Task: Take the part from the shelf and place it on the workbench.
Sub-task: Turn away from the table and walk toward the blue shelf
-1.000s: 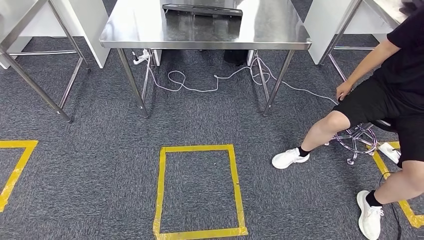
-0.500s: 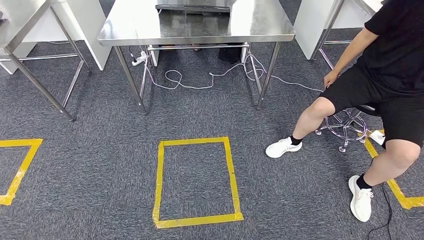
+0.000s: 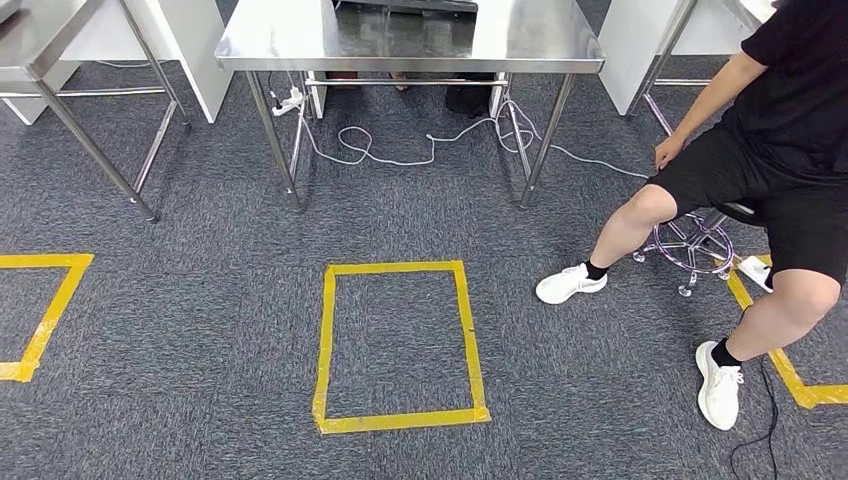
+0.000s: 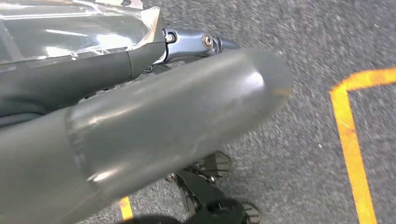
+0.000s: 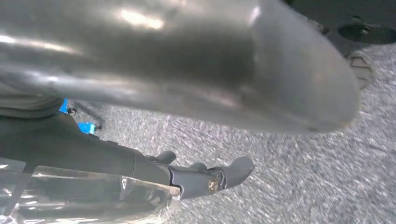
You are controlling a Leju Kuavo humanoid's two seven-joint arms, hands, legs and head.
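- Head view is looking down on grey carpet point(image 3: 200, 330).
- A stainless-steel workbench point(image 3: 540, 40) is standing at the far side, centre, with its near edge and front legs showing.
- A dark flat thing point(image 3: 405, 5) is lying at the middle of the workbench top, cut off by the picture's edge. I cannot tell whether this is the part, so the part's position is not established.
- White cables point(image 3: 390, 158) are looping on the carpet under the workbench, and a white power strip point(image 3: 290, 100) is lying beside its front-left leg.
- A second steel table point(image 3: 40, 40) is standing to the left, well apart from the workbench.
- A rectangle of yellow tape point(image 3: 325, 340) is marking the carpet in front of the workbench, on the near side. More yellow tape is running in at the left and right edges.
- A person point(image 3: 790, 130) in black clothes is sitting on a chrome stool point(image 3: 690, 245) at the right. One hand is resting on a thigh and white shoes point(image 3: 565, 285) are flat on the carpet.
- Left hand point(image 4: 163, 116) is hanging over the carpet near a yellow tape corner point(image 4: 348, 135). Its dark fingers point(image 4: 201, 42) are stretching straight beside the thick grey thumb and holding nothing.
- Right hand point(image 5: 187, 70) is hanging over the carpet. Its fingers point(image 5: 219, 179) are lying apart from the thumb, carpet is showing between them, and nothing is being held.
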